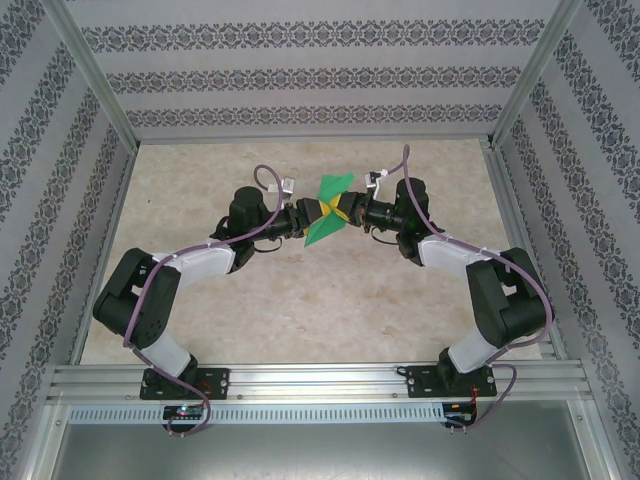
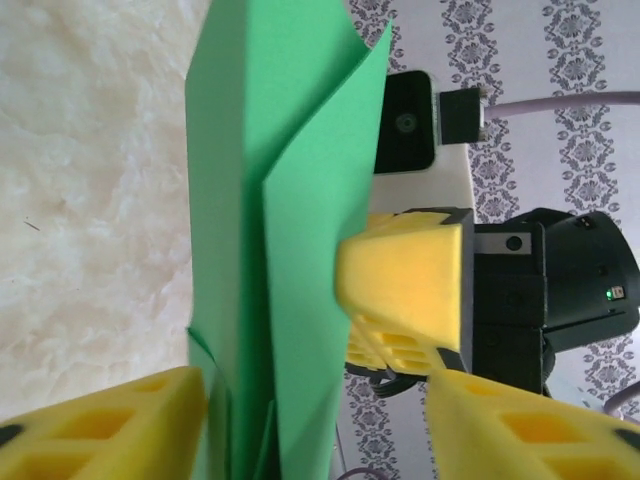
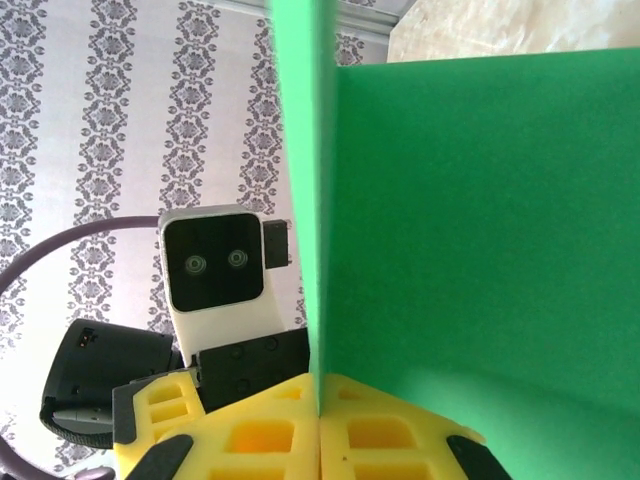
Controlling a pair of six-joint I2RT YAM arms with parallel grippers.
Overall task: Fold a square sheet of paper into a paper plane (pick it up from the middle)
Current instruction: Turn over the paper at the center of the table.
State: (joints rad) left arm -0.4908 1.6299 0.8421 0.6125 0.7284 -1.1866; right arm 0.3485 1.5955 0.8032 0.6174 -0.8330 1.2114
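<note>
Left arm: bolted at the near left edge of the table, bent at the elbow and reached toward the far middle. Left gripper: aimed right, at the left side of the paper. In its own wrist view the left gripper is seen with its yellow fingers spread; the paper is passed between them, the left-hand finger is set against the sheet and the right-hand finger is kept apart from it, so nothing is clamped. Paper: bright green, partly folded, held up off the table between the two grippers over the far middle, with one flap pointed far and another pointed near. From the left wrist, the paper is seen as long overlapped layers with a crease down the middle. Right gripper: aimed left, met nose to nose with the left one. In its own view the right gripper is shown with fingers pressed together on the lower edge of the paper, the sheet pinched between them; the same pinch is seen from the left wrist. Right arm: bolted at the near right, bent likewise.
</note>
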